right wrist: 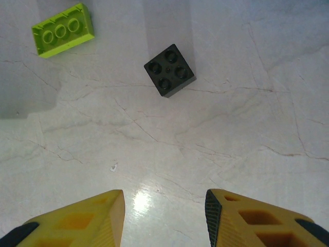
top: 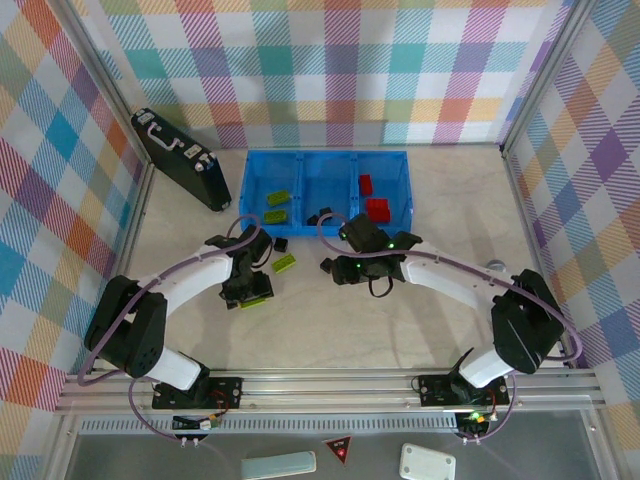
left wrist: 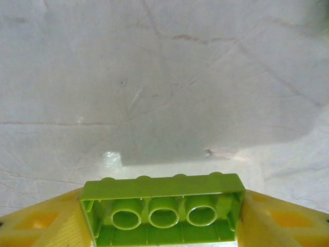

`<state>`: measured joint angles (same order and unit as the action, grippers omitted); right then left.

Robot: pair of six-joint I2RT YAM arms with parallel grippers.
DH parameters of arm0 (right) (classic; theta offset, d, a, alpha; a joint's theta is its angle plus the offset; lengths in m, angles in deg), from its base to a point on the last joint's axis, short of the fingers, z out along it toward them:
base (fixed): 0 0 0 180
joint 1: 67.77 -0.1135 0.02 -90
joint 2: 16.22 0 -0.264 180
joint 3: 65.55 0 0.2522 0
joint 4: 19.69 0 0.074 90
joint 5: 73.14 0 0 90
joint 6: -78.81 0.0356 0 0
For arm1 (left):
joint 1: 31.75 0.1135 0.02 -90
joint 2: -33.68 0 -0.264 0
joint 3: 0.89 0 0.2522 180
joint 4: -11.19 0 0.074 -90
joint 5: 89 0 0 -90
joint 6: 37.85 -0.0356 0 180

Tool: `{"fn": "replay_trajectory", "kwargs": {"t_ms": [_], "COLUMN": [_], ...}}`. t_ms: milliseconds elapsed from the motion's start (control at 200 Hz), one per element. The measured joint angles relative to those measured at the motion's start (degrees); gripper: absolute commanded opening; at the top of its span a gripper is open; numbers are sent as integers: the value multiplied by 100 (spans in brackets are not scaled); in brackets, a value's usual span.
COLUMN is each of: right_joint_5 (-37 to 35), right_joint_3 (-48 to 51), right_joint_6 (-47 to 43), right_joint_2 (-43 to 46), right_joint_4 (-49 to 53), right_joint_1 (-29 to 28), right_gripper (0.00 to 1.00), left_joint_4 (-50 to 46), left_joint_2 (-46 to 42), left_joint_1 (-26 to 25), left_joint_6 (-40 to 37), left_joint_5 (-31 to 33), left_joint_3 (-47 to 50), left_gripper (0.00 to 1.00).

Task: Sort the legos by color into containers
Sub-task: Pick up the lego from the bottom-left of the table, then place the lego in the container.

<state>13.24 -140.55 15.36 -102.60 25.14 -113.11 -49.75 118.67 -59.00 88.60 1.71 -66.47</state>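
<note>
My left gripper (top: 252,296) is shut on a lime-green lego (left wrist: 163,186), held by its ends between the yellow fingers (left wrist: 41,221), hollow underside toward the wrist camera, just above the table. My right gripper (right wrist: 164,206) hangs open over bare table with nothing between its fingers. Ahead of it lie a black lego (right wrist: 169,70) and a lime-green lego (right wrist: 62,31); from above these two sit between the arms, the black one (top: 281,243) to the right of the green one (top: 287,263). The blue containers tray (top: 325,155) holds green legos (top: 276,206) on the left and red legos (top: 374,198) on the right.
A black briefcase (top: 180,160) leans at the back left by the plaid wall. Something black (top: 322,214) sits at the tray's front rim near the middle compartment. Plaid walls close in three sides of the table.
</note>
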Motion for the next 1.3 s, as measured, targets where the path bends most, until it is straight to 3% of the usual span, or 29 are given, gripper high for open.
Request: {"fn": "replay_trajectory", "kwargs": {"t_ms": [415, 945, 1300], "right_joint_5": [-234, -584, -737], "right_joint_3": [289, 597, 597], "right_joint_6": [162, 573, 855], "right_joint_2": [492, 1043, 1189], "right_joint_4": [299, 896, 1119], "right_joint_1": [2, 0, 0], "right_gripper": [47, 47, 47], "left_joint_4": [-540, -691, -225], "left_joint_2": [109, 1711, 2638], "left_joint_1": [116, 769, 1056], "left_joint_6": [-557, -1471, -1064], "left_joint_5": [179, -4, -540], "left_joint_3": [-1303, -3451, -4385], "left_gripper": [64, 64, 64]}}
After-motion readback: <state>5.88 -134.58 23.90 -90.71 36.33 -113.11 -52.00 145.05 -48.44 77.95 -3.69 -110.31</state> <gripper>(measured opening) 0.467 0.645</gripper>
